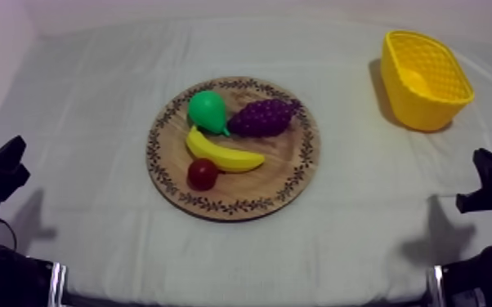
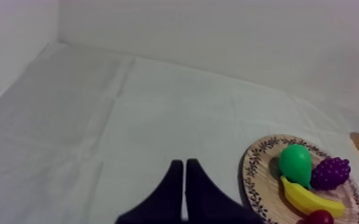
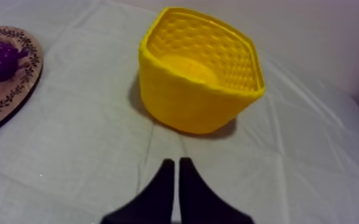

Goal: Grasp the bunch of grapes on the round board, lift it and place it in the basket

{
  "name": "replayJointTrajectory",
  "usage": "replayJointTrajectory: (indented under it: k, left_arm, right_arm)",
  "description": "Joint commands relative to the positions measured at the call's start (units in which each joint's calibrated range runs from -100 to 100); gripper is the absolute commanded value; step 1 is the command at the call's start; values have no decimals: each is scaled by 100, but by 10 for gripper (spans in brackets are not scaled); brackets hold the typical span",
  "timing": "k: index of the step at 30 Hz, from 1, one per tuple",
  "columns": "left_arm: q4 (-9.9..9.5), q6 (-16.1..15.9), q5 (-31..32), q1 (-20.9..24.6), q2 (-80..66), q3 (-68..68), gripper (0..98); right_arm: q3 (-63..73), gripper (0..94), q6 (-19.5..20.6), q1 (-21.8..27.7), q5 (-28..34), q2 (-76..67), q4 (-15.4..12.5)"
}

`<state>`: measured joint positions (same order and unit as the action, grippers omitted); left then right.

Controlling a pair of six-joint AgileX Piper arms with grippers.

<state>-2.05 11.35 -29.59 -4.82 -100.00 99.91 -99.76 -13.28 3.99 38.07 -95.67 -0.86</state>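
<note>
A purple bunch of grapes (image 1: pixel 261 117) lies on the round wooden board (image 1: pixel 292 175) at the table's middle, toward the board's far right. The yellow basket (image 1: pixel 426 79) stands at the far right with nothing in it. My left gripper (image 1: pixel 2 167) hovers at the left edge, well away from the board. My right gripper (image 1: pixel 488 175) hovers at the right edge, in front of the basket. In the left wrist view the fingers (image 2: pixel 185 179) lie together as a narrow wedge, with the grapes (image 2: pixel 331 173) off to the side. The right gripper (image 3: pixel 177 173) is likewise shut, facing the basket (image 3: pixel 197 74).
Also on the board are a green pear (image 1: pixel 207 111), a yellow banana (image 1: pixel 221 153) and a small red fruit (image 1: pixel 202 173). Grey-white cloth (image 1: pixel 94 114) covers the table, with open room between board and basket.
</note>
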Motion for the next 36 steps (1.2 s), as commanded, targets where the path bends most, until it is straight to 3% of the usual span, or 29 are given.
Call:
replayJointTrajectory:
  k: [1, 16, 28, 36]
  left_arm:
    - [-2, 0, 1, 0, 0, -2, 1]
    - [-2, 0, 1, 0, 0, -2, 1]
    - [-2, 0, 1, 0, 0, -2, 1]
    - [-2, 0, 1, 0, 0, -2, 1]
  right_arm:
    - [-2, 5, 2, -1, -1, 0, 0]
    - [-2, 5, -101, -1, -1, 0, 0]
    - [-2, 6, 151, -1, -1, 0, 0]
    - [-2, 5, -125, 8, 2, 0, 0]
